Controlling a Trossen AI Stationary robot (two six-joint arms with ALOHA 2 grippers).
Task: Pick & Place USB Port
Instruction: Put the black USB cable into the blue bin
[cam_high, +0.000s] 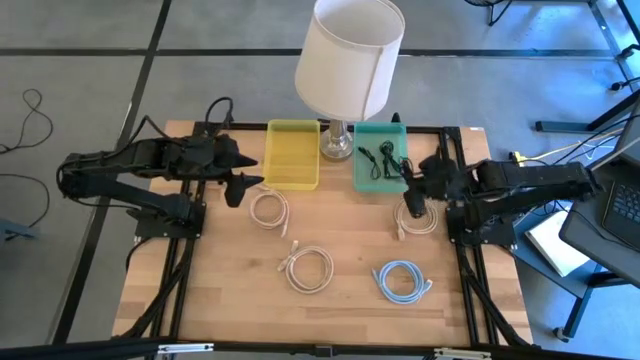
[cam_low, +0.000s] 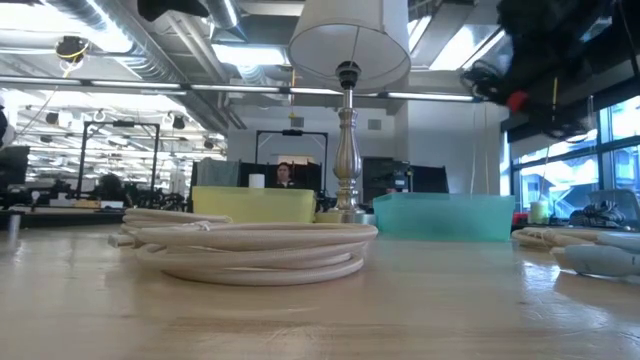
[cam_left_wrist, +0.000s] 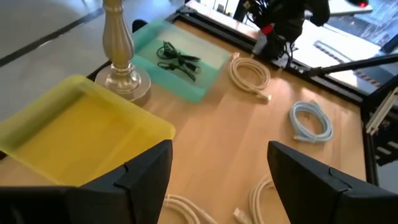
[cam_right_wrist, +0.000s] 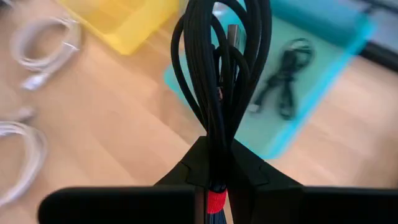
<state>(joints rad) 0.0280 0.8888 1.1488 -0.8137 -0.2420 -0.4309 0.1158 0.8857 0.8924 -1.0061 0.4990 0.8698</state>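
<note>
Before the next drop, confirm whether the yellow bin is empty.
Yes: in the left wrist view the yellow bin shows only its bare floor, while the teal bin holds a black cable.

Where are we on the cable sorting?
Done: one black cable lies in the teal bin. In hand: the right gripper is shut on another black cable bundle near that bin. Left: four light cables on the table; yellow bin empty; left gripper open.

No text, label, brand, number or sign can be read in any of the views — not on the yellow tray, the teal tray, the lampshade or the coiled cables. The room beyond the surface shows fittings and screens, but nothing legible.
</note>
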